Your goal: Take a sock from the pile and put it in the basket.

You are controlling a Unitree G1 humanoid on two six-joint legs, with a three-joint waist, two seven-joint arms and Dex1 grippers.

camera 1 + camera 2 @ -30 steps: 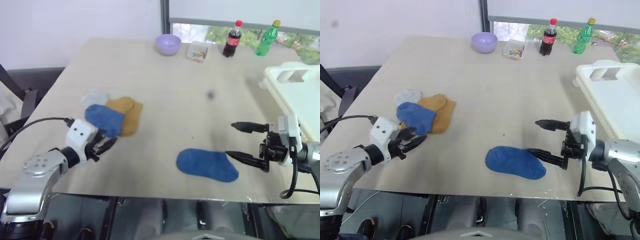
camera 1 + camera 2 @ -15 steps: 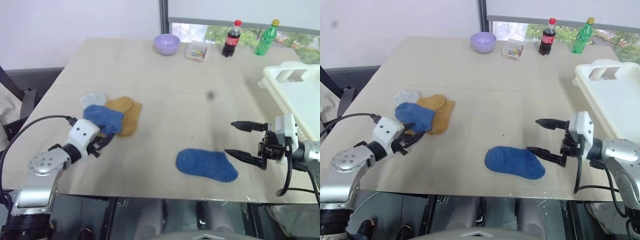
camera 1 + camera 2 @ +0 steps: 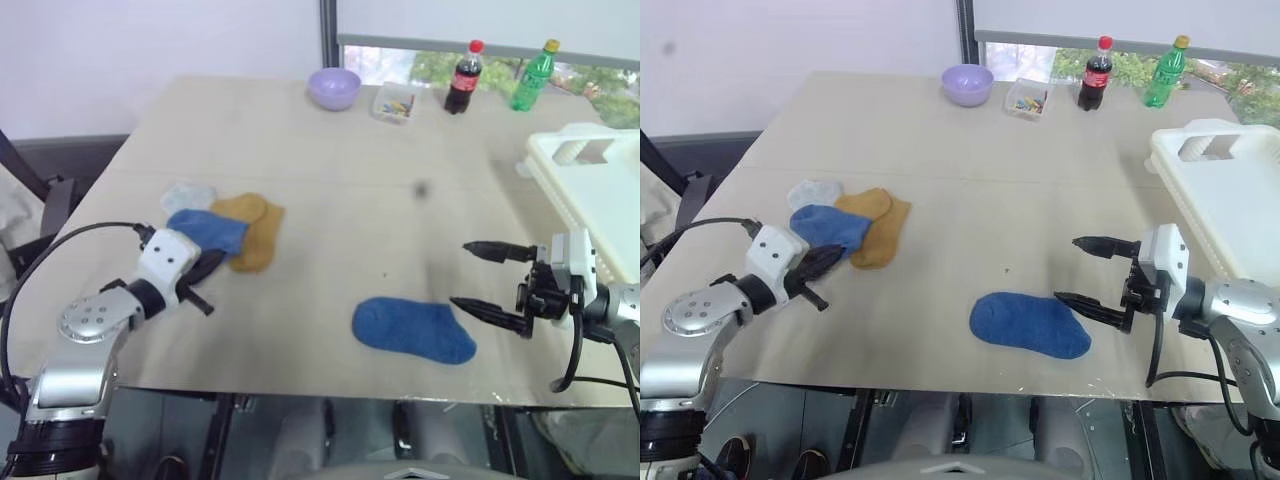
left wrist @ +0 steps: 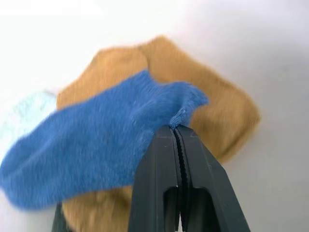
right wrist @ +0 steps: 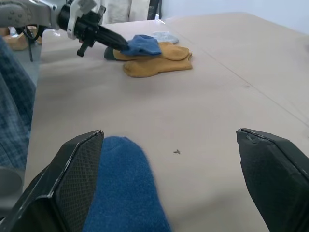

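Observation:
The pile lies at the table's left: a royal blue sock (image 3: pixel 207 229) over a mustard-yellow sock (image 3: pixel 256 229), with a pale grey-blue sock (image 3: pixel 187 195) behind them. My left gripper (image 4: pixel 177 129) is shut on the blue sock's near edge, which bunches at the fingertips. A second blue sock (image 3: pixel 413 329) lies flat near the table's front edge. Just right of it my right gripper (image 3: pixel 460 274) stands open and empty, one finger tip over the sock's end. The white basket (image 3: pixel 590 190) stands at the right edge.
Along the back stand a lilac bowl (image 3: pixel 334 87), a small clear box (image 3: pixel 394 103), a cola bottle (image 3: pixel 462 78) and a green bottle (image 3: pixel 533 75). Bare tabletop (image 3: pixel 360 210) stretches between pile and basket. A dark chair (image 3: pixel 40 195) stands left of the table.
My left gripper has closed on the blue sock's edge and edged forward and up, tugging that edge with it. The right gripper has stayed open and still.

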